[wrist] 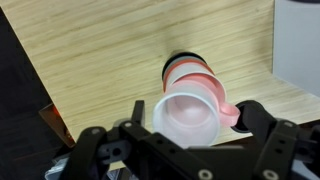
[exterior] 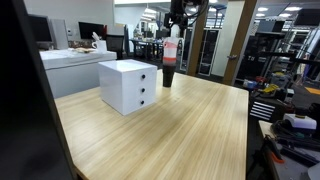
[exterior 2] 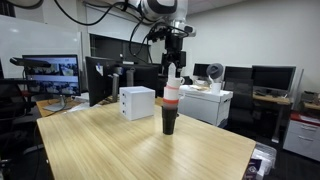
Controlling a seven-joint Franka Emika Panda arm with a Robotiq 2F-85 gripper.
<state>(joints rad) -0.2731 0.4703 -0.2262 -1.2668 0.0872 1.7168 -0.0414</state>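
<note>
1. Wrist view: the pincer [wrist: 188,128] stands wide, its jaws either side of the cup stack [wrist: 195,78] and gripping nothing.
2. That stack stands upright on the counter [exterior: 190,130], near a white drawer box [exterior: 128,86].
3. Risk: the tall stack looks tippy, and a sideways brush from a jaw could topple it.
4. No brand or writing is readable.

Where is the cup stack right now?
In both exterior views the cup stack stands upright on the wooden table, just right of the white drawer box.
</note>
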